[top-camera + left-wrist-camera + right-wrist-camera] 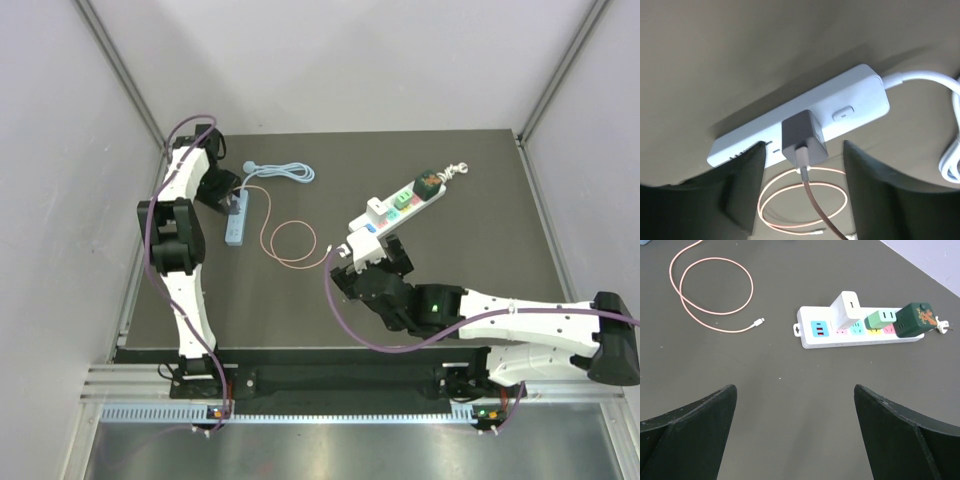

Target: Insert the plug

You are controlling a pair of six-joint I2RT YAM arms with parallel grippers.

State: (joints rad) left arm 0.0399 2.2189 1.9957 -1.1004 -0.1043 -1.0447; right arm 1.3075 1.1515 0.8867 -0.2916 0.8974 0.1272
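Flanking the grey plug [802, 136] on both sides, the left jaws stand partly apart and touch neither face of it, as we see from the wrist. The plug sits in the pale strip [855, 100] at the far left of the surface [790, 390], just beside the switch [842, 113]. We cannot tell whether it is pushed fully home. Our worry is the way out: its pink cable [815, 205] runs straight down between the jaws, and a slanted or sideways retreat could snag it, levering the plug loose or dragging the strip, which looks light and unanchored. The right jaws hang wide and empty near the second strip [860, 337], crowded with adapters and well apart from the pale one, so nothing pins the pale strip against a tug.
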